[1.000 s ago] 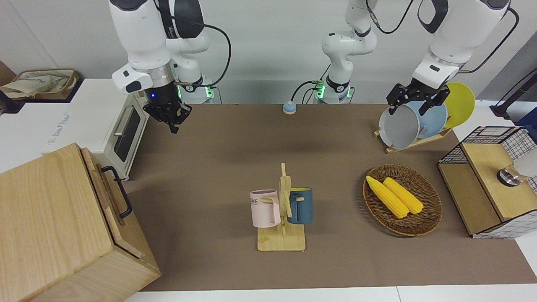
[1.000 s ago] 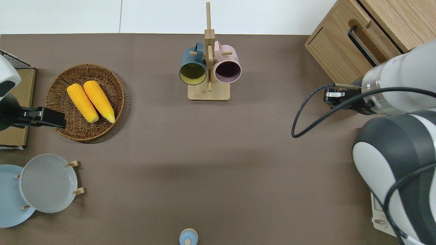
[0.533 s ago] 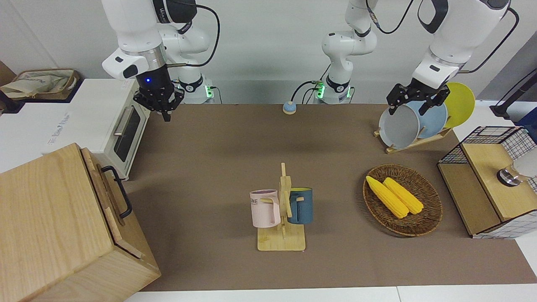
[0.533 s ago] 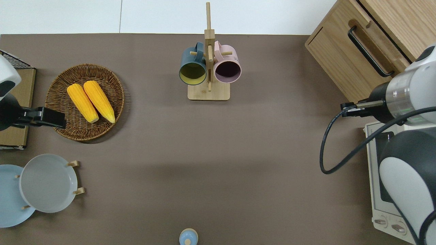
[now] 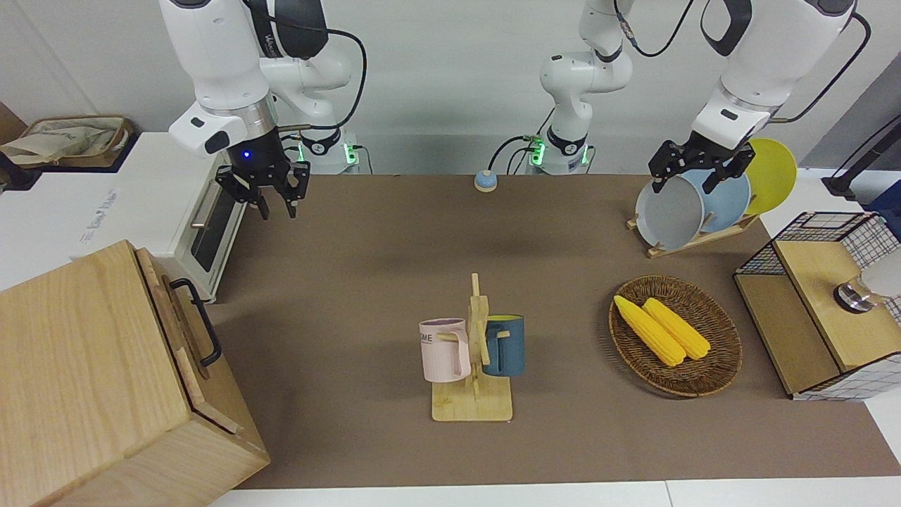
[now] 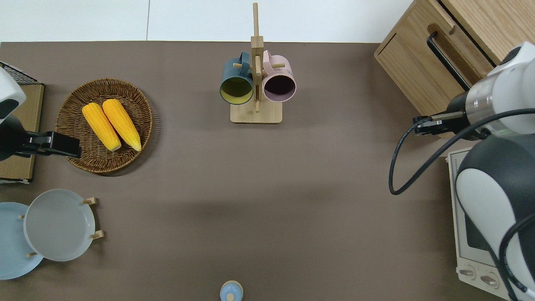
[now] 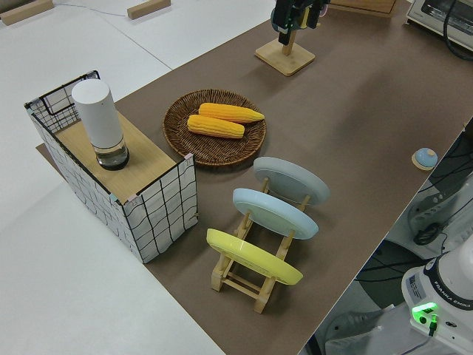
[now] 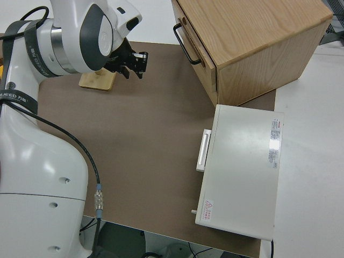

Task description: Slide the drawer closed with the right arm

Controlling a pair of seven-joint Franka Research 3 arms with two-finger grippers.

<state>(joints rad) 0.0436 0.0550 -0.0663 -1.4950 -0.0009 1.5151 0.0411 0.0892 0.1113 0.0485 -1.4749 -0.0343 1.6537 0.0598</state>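
The right gripper point(image 5: 275, 204), fingers apart, hangs over the brown table point(image 5: 366, 282) near the oven point(image 5: 211, 225); the drawer point(image 5: 184, 331) sits at the table's corner. The left arm is parked.

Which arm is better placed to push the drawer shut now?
The right. Its gripper hangs open toward the right arm's end of the table, where the drawer stands slightly proud of its cabinet. The left arm is parked.
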